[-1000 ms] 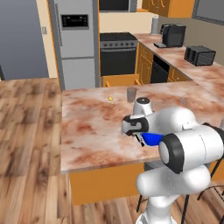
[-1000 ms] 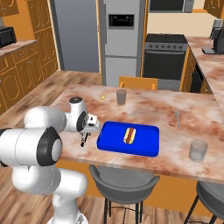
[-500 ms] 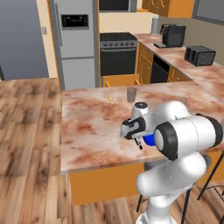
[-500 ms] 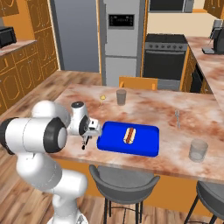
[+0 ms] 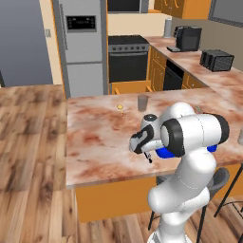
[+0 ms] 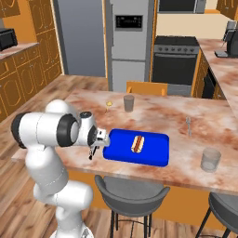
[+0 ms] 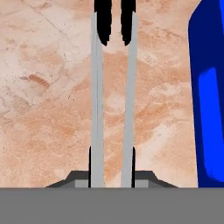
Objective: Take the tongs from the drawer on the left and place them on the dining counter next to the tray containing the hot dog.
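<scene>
Bench (image 6: 153, 109), marble, left to right: claw (image 6: 95, 148) clamped on the tongs (image 7: 112, 92), black ends hanging low over the slab just beside the tray (image 6: 153, 155); gold spoon (image 6: 109, 105); grey cup (image 6: 128, 102); blue tray containing hot dog (image 6: 136, 143); fork (image 6: 188, 124); glass (image 6: 210, 160).

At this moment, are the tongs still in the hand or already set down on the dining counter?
Still in the hand: the tongs run out between its fingertips over the dining counter, beside the tray. Contact with the marble: cannot tell.
</scene>
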Tool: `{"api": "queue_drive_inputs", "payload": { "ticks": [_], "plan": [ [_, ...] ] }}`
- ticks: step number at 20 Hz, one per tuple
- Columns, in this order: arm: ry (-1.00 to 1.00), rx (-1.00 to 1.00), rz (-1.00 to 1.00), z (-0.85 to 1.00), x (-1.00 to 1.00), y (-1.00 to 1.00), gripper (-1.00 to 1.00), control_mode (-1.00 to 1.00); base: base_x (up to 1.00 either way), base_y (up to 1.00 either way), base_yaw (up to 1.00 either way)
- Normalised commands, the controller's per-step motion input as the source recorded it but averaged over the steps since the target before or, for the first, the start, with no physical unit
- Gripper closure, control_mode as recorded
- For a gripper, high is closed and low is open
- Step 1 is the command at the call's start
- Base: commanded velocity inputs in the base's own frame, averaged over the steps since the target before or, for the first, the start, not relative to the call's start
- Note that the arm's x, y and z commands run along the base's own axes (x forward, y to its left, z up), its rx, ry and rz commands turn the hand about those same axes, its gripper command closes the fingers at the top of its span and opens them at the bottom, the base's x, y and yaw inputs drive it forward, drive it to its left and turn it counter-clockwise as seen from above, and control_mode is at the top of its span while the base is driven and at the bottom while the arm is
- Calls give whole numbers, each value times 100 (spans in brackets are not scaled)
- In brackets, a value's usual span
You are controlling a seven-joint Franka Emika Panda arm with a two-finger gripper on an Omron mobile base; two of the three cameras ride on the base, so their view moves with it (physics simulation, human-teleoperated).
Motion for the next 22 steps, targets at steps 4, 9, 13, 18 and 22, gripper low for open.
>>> {"api": "queue_drive_inputs", "payload": {
  "ticks": [4, 9, 13, 18, 22],
  "plan": [
    [0, 0, 0, -22, 41, 0, 100, -100, 0, 0, 0],
    [-1, 0, 0, -24, 28, 0, 100, -100, 0, 0, 0],
    [-1, 0, -1, -18, 20, 0, -100, -100, 0, 0, 0],
    [-7, 2, -4, 11, 2, 0, -100, -100, 0, 0, 0],
    [-7, 1, -5, 61, -2, -3, -100, -100, 0, 0, 0]
  ]
}}
